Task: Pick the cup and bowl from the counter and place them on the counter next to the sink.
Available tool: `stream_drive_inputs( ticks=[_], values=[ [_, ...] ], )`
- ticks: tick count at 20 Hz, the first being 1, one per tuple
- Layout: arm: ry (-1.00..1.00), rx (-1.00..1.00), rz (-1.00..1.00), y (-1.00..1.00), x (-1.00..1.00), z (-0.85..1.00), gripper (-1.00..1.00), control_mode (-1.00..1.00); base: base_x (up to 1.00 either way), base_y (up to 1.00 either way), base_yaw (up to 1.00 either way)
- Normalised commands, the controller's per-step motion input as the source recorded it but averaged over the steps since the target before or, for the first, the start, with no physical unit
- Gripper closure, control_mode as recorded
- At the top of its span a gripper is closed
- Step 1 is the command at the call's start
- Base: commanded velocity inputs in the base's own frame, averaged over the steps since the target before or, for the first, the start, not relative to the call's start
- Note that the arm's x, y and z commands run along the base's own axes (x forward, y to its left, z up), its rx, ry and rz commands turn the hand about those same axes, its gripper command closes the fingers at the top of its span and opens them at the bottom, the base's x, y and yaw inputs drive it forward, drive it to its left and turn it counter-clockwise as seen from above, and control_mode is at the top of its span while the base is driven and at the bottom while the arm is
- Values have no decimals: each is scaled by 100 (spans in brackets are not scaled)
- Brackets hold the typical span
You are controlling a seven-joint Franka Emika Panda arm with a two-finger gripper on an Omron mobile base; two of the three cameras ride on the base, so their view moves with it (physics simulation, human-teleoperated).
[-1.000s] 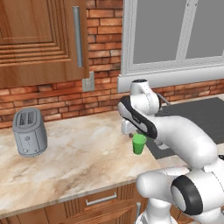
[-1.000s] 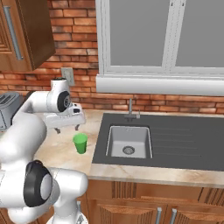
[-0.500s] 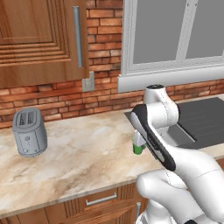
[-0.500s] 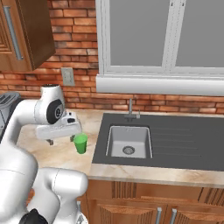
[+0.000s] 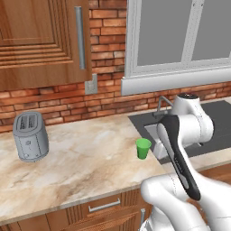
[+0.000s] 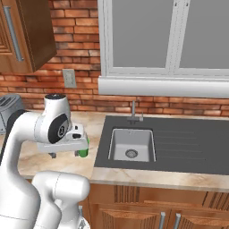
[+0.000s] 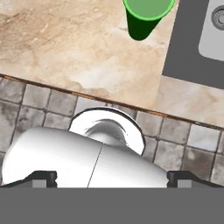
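Grey metal toaster [image 5: 30, 136] sits far left, small green cup [image 5: 143, 148] beside dark sink [image 6: 174, 145]; gripper [image 6: 64, 154] fully spread, empty.

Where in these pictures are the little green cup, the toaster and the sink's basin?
cup [image 5: 143, 148]: left base view, on its side wall.
toaster [image 5: 30, 137]: left base view, on its front face.
sink [image 6: 131, 146]: right base view, on the sunken basin's floor.

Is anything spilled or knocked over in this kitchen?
No, nothing stands out. The green cup stands upright on the counter beside the sink, and the toaster sits straight too.
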Motion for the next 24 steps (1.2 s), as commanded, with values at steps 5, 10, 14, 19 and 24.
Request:
stream_drive_inputs(
  ticks=[5,10,14,19,24],
  values=[
    [0,0,-3,0,0,0,-100,-100,0,0,0],
    [0,0,0,0,0,0,-100,-100,0,0,0],
    [0,0,0,0,0,0,-100,-100,0,0,0],
    [0,0,0,0,0,0,-100,100,0,0,0],
    [0,0,0,0,0,0,-100,100,-58,0,0]
  ],
)
